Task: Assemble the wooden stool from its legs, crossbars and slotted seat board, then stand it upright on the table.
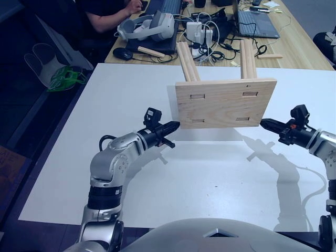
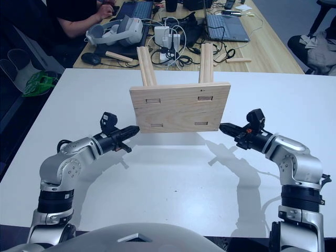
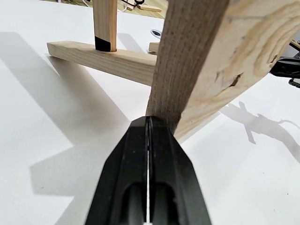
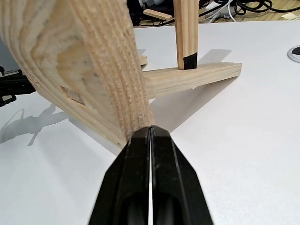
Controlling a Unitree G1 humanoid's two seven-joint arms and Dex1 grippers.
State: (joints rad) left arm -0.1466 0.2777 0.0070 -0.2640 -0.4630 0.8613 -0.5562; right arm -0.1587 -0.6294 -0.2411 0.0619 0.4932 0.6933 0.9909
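Note:
The wooden stool is tilted on the white table, its seat end lifted. Its slotted seat board is held up clear of the table and faces me, and the legs point away from me. My left gripper is shut, its tip against the board's lower left corner. My right gripper is shut too, its tip touching the lower right corner. Together they hold the board up between their tips. In the wrist views a leg runs down to the table behind the board, joined to an upright crossbar.
Behind the white table is a wooden desk with laptops, a headset, a mouse and tangled cables. A person sits at that desk. The table's near half lies bare between my arms.

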